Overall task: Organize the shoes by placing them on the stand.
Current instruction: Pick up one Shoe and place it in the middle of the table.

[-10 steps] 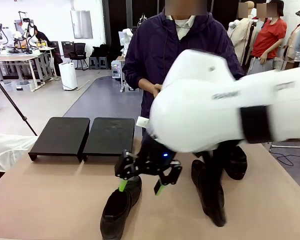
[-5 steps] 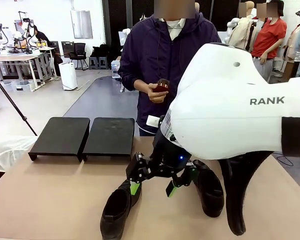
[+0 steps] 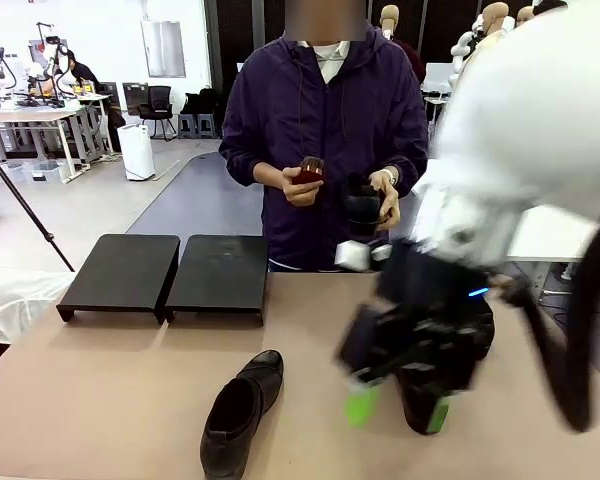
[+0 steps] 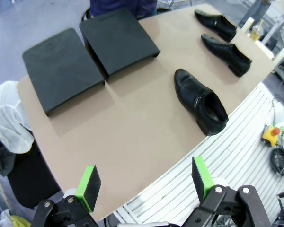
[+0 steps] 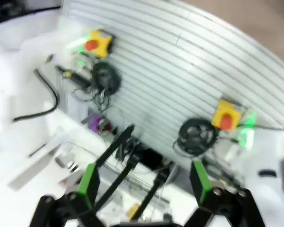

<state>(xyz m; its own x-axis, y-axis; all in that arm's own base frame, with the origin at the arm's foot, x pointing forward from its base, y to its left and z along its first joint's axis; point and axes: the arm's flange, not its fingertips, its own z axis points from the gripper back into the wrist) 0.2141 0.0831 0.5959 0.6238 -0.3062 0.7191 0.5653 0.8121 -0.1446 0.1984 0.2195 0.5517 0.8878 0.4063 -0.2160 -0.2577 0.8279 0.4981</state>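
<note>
One black shoe (image 3: 242, 412) lies on the tan table near the front edge, toe pointing away. My right gripper (image 3: 398, 408), blurred and open, hangs to its right with nothing between the green pads. From high above, the left wrist view takes in three shoes: the near one (image 4: 201, 101) and two farther off (image 4: 227, 47) (image 4: 215, 21). The stand is two low black platforms side by side (image 3: 123, 272) (image 3: 220, 270), also in the left wrist view (image 4: 61, 68), and nothing lies on them. My left gripper (image 4: 145, 179) is open, well above the table's edge.
A person stands at the far side, holding a small reddish object (image 3: 308, 172) in one hand and a black object (image 3: 363, 205) in the other. The right wrist view looks at a white slatted surface (image 5: 189, 61) with yellow stop buttons and cables.
My right arm has swung to the right, carrying its open gripper away from above the near shoe. The person has raised a black object in one hand.
</note>
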